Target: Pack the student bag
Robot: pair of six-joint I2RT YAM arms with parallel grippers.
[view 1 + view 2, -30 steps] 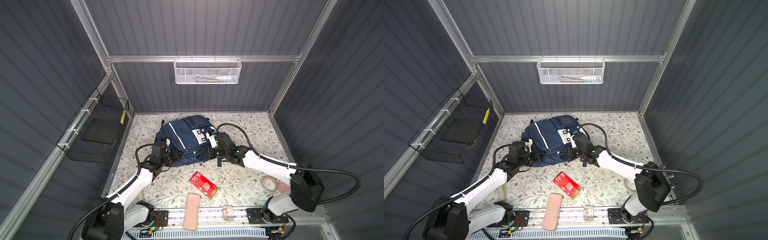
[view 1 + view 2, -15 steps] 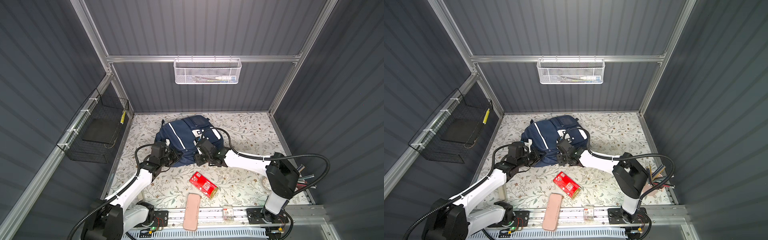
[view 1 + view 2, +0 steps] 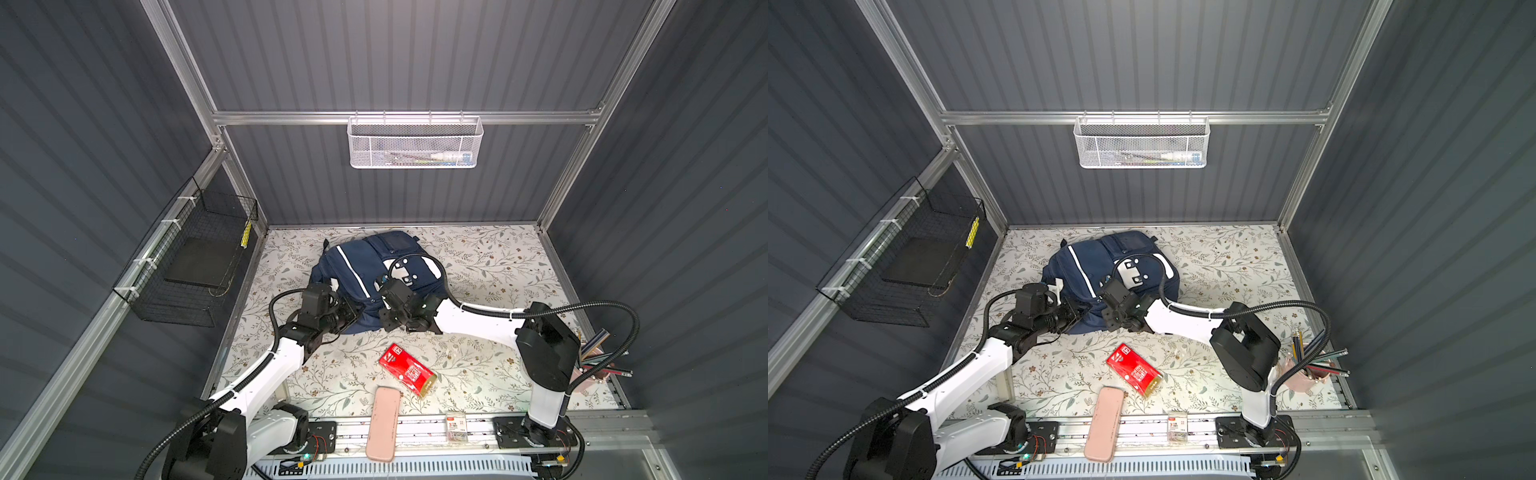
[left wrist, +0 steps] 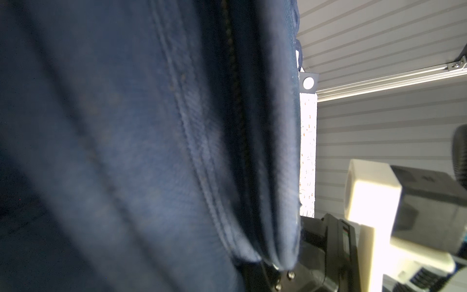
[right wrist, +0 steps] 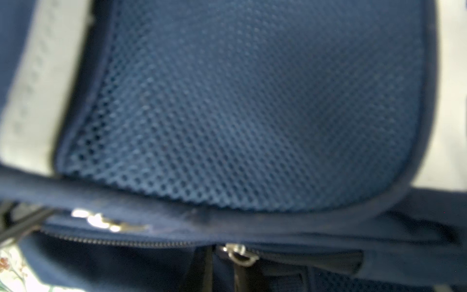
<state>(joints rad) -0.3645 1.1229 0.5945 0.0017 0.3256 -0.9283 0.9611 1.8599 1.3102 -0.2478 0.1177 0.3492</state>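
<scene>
top views are taken from above; in both, a pink case (image 3: 383,422) is seen lying across the near edge of the floral tabletop (image 3: 498,266), with a small packet (image 3: 456,428) just beside it. a red box (image 3: 407,370) is laid flat a little further in, and a cup of pencils (image 3: 1308,374) is stood at the right edge.

beyond these, the student bag (image 3: 365,257) is laid flat toward the far middle of the tabletop. the left hand (image 3: 352,312) is set against its near left edge, pressed together; whether fabric is pinched cannot be told, since only blue cloth (image 4: 151,151) is shown close up in the left wrist view. the right hand (image 3: 386,320) is set against the near edge just beside it. a mesh pocket (image 5: 252,101) and a zip pull (image 5: 238,252) are shown in the right wrist view, but whether this hand is spread or closed cannot be told.

furthest off, a black wire basket (image 3: 187,266) is hung on the left wall and a white mesh basket (image 3: 415,143) on the back wall.
</scene>
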